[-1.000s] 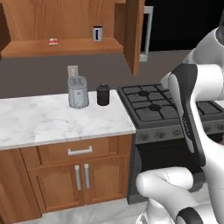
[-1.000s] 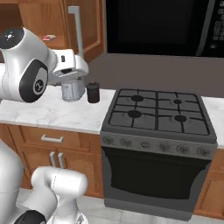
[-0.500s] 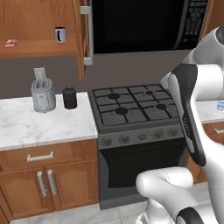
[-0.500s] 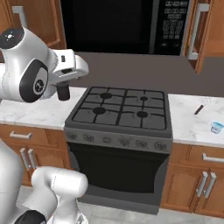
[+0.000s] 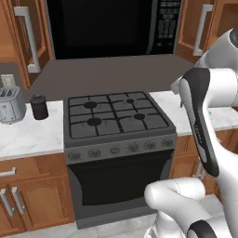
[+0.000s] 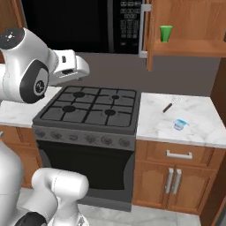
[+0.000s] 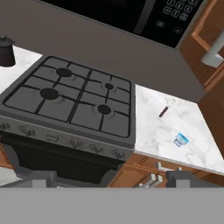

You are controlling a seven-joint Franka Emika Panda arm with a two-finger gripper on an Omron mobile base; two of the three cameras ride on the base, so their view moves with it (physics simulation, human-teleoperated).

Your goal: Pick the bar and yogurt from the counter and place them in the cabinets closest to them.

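The yogurt (image 6: 179,124), a tiny pale blue and white cup, rests on the white marble counter (image 6: 198,132) right of the stove. The hand view shows the yogurt (image 7: 180,140) lower right on that counter (image 7: 153,135). Above it a brown wall cabinet (image 6: 190,46) stands open, its door (image 6: 148,35) edge-on with a grey bar handle. My gripper (image 7: 111,178) is open with nothing between its fingers, held high over the stove's front and well left of the yogurt. The bar is out of view.
A black gas stove (image 5: 114,116) fills the middle, with a dark microwave (image 5: 102,25) above. A toaster (image 5: 9,104) and a dark canister (image 5: 39,107) sit on the left counter. A whisk with a brown handle (image 6: 167,107) lies behind the yogurt. A green cup (image 6: 166,33) stands on the cabinet shelf.
The base has driven right, so the whole scene slid left: toaster and canister went to the left edge, and the stove, right counter and yogurt came in. The gripper stayed open.
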